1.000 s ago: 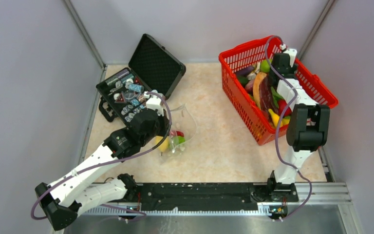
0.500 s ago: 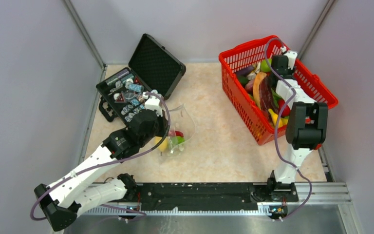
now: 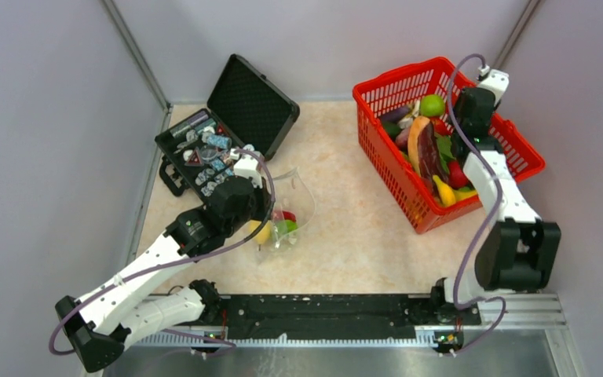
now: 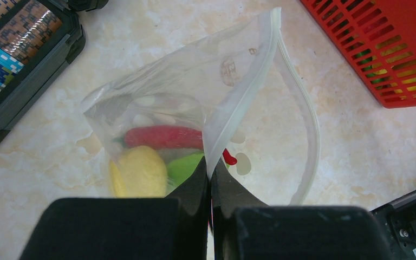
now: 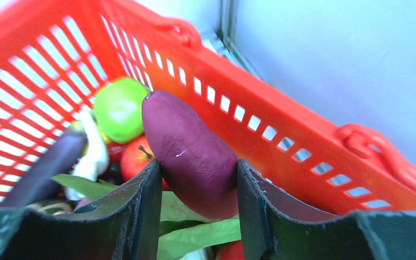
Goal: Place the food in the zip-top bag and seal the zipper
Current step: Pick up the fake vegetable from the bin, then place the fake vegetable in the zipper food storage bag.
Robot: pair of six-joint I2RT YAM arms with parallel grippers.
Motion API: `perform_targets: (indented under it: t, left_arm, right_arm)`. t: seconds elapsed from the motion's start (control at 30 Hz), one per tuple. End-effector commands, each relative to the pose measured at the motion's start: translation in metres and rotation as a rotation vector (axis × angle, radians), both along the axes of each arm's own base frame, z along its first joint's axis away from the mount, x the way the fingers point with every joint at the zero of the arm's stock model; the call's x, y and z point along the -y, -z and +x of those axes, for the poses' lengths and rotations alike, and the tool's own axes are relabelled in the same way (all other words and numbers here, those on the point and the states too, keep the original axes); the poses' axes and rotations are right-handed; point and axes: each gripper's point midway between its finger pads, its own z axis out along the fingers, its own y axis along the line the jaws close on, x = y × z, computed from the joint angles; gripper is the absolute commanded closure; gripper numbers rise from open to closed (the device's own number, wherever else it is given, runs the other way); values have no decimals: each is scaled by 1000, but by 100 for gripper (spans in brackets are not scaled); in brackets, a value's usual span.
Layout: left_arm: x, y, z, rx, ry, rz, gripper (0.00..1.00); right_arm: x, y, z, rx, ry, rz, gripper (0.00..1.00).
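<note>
My right gripper [image 5: 197,187] has just clamped a purple vegetable [image 5: 187,151] and risen toward the upper right of the top view, over the basket's [image 3: 377,98] far corner, so the pick looks done and the carry is next. My left gripper [image 4: 210,179] stays shut on the zipper [image 4: 235,103], holding the bag [image 4: 151,97] open at centre left with three pieces [image 4: 162,136] inside.

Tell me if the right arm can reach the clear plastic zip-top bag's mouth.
Probably yes: the left gripper pinches the bag's whitish zipper strip, holding the mouth open toward the red mesh basket, where the right gripper grips a purple vegetable.
</note>
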Motion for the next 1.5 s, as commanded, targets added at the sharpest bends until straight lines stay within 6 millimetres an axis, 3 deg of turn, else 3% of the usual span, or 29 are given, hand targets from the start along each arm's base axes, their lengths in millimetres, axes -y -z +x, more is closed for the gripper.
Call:
perform_targets:
  t: [0.0,0.2,0.33,0.63,1.0,1.13,1.47]
  left_arm:
    - [6,-3,0,-2,10,-27,100]
    - [9,-2,-1,-13,20,-40,100]
    - [13,1,-2,-28,32,-45,100]
    - [19,-3,0,-28,47,-59,100]
    - [26,-3,-1,-40,69,-73,100]
    - [27,-8,-2,-36,84,-75,100]
    - [27,-25,-3,-19,98,-81,100]
  right_arm:
    - [-8,-56,-15,198,-48,28,84]
    - [-43,-94,-41,351,-238,189,85]
    - [-89,-119,-66,461,-457,322,85]
    - [-186,-139,-131,560,-943,646,85]
    - [-290,-127,-188,487,-1299,724,84]
    - [-326,-110,-209,465,-1389,751,83]
    - [-401,-73,-240,435,-1510,724,83]
